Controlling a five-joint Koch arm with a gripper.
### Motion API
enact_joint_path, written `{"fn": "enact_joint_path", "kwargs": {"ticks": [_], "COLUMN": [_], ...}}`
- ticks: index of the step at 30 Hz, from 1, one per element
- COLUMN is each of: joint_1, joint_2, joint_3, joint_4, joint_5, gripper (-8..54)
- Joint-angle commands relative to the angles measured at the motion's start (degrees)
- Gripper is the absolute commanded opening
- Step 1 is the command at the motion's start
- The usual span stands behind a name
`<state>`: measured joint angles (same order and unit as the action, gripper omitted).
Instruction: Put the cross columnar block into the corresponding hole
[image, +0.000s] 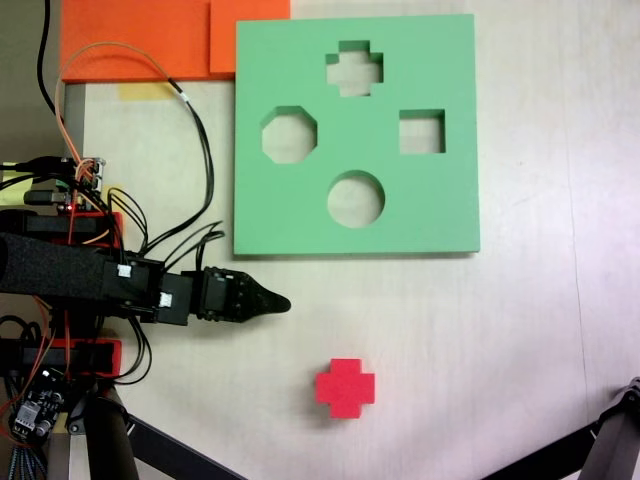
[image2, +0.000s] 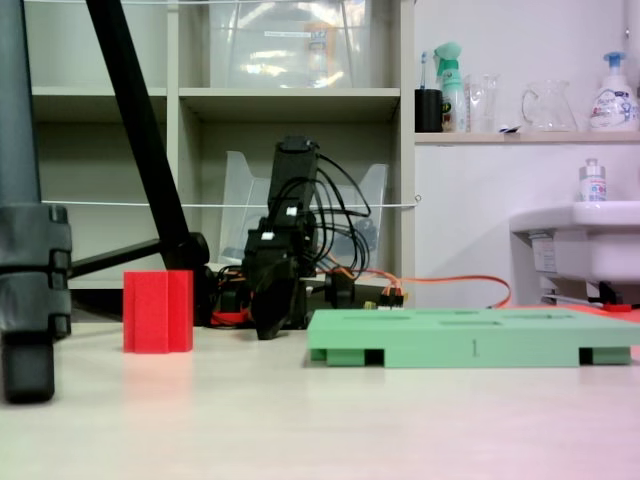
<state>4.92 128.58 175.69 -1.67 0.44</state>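
The small bright red foam block with a plus-shaped section (image: 345, 388) stands upright on the pale worktop (image: 520, 330), apart from the black tool (image: 280, 301), down and rightward of its tip in the top-down fixed view. The tool's jaws look pressed together and hold nothing. The plus-shaped cutout (image: 354, 69) in the square green foam board (image: 440, 215) lies on the tool's opposite side.

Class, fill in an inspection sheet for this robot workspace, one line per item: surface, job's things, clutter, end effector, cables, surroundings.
Surface: pale wood-grain tabletop.
Job's things: small bright red plus-shaped foam block upright on the table, apart from the square green foam board; its plus-shaped cutout is unfilled.
Clutter: flat orange foam slabs beside the board's corner.
End effector: black end effector low over the table between board and block, holding nothing; open or shut unclear.
Cables: black and orange wires looping from the arm.
Surroundings: shelving, white sink, tripod legs.
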Motion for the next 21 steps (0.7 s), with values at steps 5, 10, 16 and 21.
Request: {"fn": "enact_joint_path", "kwargs": {"ticks": [5,10,16,21], "joint_1": [-1.05,0.18,2.02,2.81], "joint_2": [4.39,4.48,4.48,4.48], "joint_3": [4.04,3.08,-9.58,-28.92], "joint_4": [1.14,-9.05,5.27,37.79], "joint_5": [18.72,49.31,76.64,90.26], "gripper": [33.9,31.7,31.1,28.2]}}
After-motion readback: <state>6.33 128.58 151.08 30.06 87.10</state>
